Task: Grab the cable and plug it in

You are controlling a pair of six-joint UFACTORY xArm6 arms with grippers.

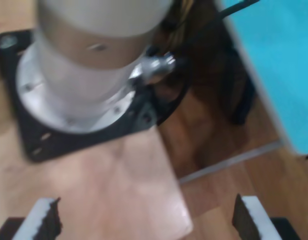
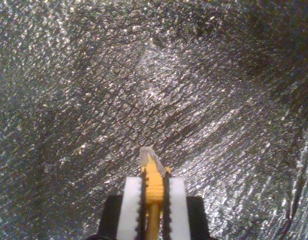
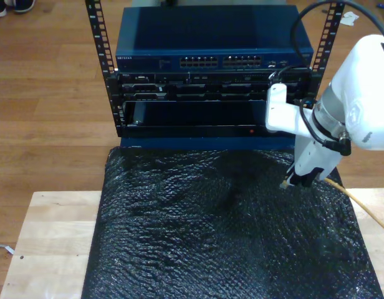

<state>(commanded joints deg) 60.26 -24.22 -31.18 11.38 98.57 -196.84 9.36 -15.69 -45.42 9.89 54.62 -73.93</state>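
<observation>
My second gripper is shut on the yellow-orange cable just behind its clear plug, which sticks out past the fingertips over the black mat. In the exterior view this gripper hangs low over the mat at the exterior view's right, and the cable trails away toward that right edge. The blue network switch, with its rows of ports, sits atop the rack behind the mat. My first gripper stands open with nothing between its fingers, above a wooden surface beside an arm's base.
A black bubble-textured mat covers the wooden table. The rack's perforated posts flank the equipment. A black arm cable loops above the rack at the exterior view's right. A turquoise panel stands near the first gripper.
</observation>
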